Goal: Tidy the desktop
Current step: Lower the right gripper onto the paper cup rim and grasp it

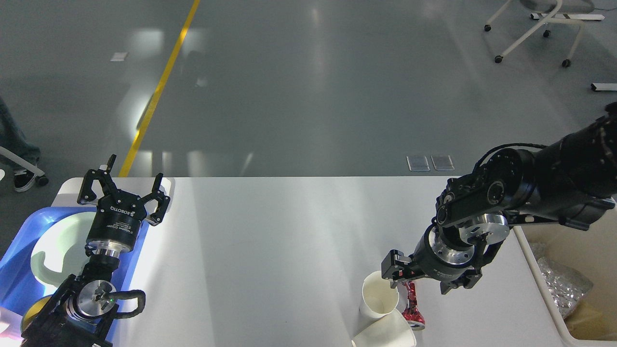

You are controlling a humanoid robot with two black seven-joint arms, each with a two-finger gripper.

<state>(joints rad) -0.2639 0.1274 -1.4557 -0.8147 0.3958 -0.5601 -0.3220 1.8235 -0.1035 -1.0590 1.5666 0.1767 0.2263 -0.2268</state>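
Two white paper cups (381,301) stand at lower centre-right of the desktop (289,241). The right gripper (402,279) is open above one crushed red can (412,308). At left, the left gripper (125,185) is spread wide, holding nothing.

The desk (289,241) carries a tray (19,255) at its left end, holding a plate (58,241). Near the front right an upright cup (380,299) stands behind a tipped cup (385,332), a drink can, apparently crushed, just beside them. A bin (540,284) sits off the right edge.
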